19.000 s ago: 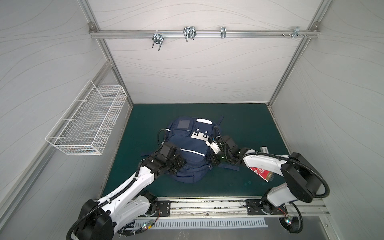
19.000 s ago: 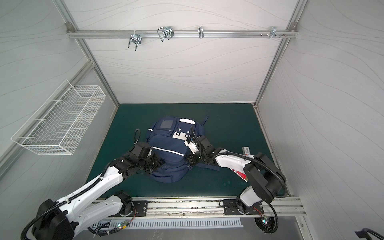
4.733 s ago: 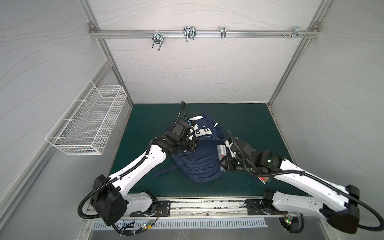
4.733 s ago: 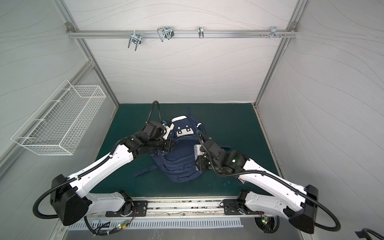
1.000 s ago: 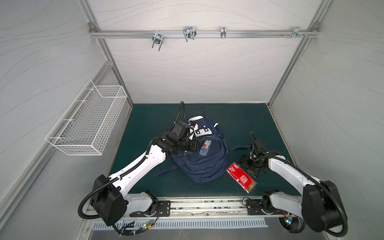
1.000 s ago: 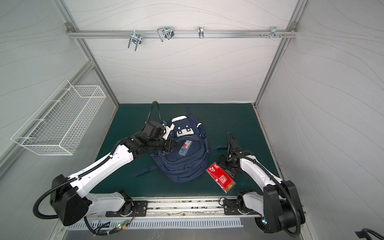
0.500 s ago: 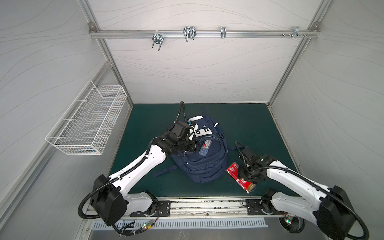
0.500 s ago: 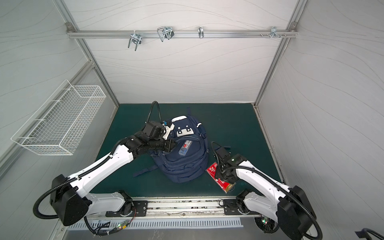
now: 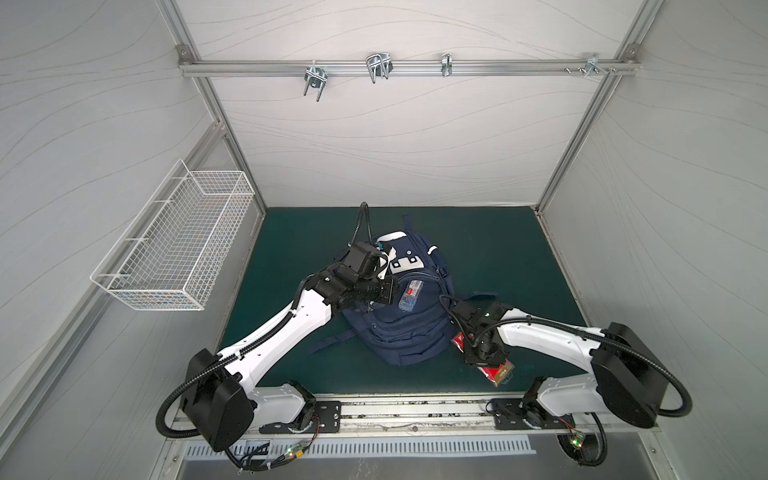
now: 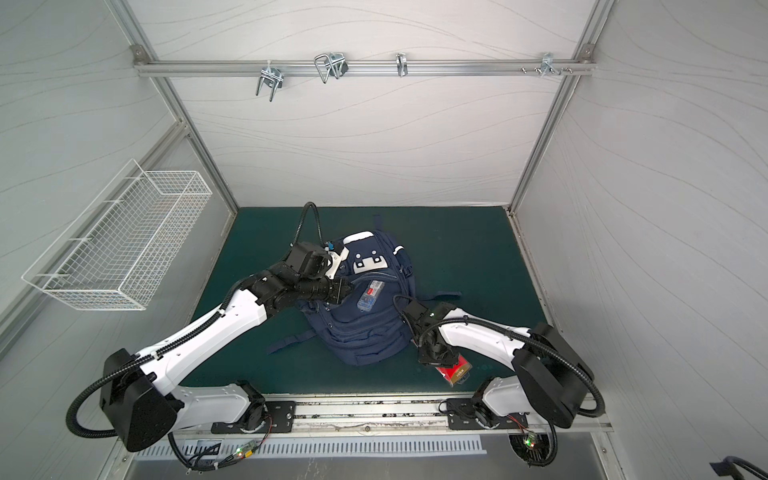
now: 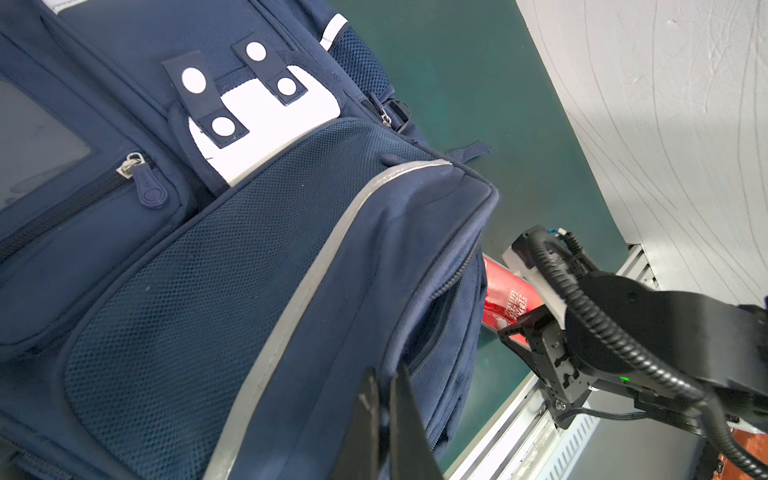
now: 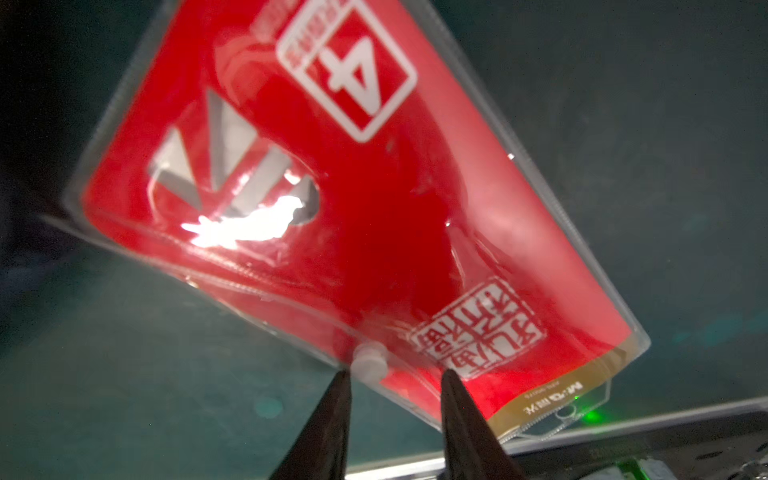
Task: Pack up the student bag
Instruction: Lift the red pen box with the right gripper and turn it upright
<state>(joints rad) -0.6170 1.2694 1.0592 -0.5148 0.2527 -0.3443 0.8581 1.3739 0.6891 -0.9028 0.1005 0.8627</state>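
Blue cloth bag (image 9: 399,328) sits in the middle of the tabletop (image 9: 498,249), with a clear little box (image 9: 410,294) lying on it. Your left end effector (image 11: 385,372) pinches its soft edge. Your right end effector (image 12: 395,374) hangs unclenched, fingers apart, over a shiny red packet (image 12: 374,232).

The red packet (image 12: 374,232) is showing a white-framed 4 (image 12: 353,70), upside down in the right wrist view. Its square seal stamp (image 12: 478,328) and gold strip (image 12: 552,401) are carrying print too blurred to read, and the zip pull (image 11: 151,193) on the student bag (image 11: 249,270) is carrying lettering too small to read.
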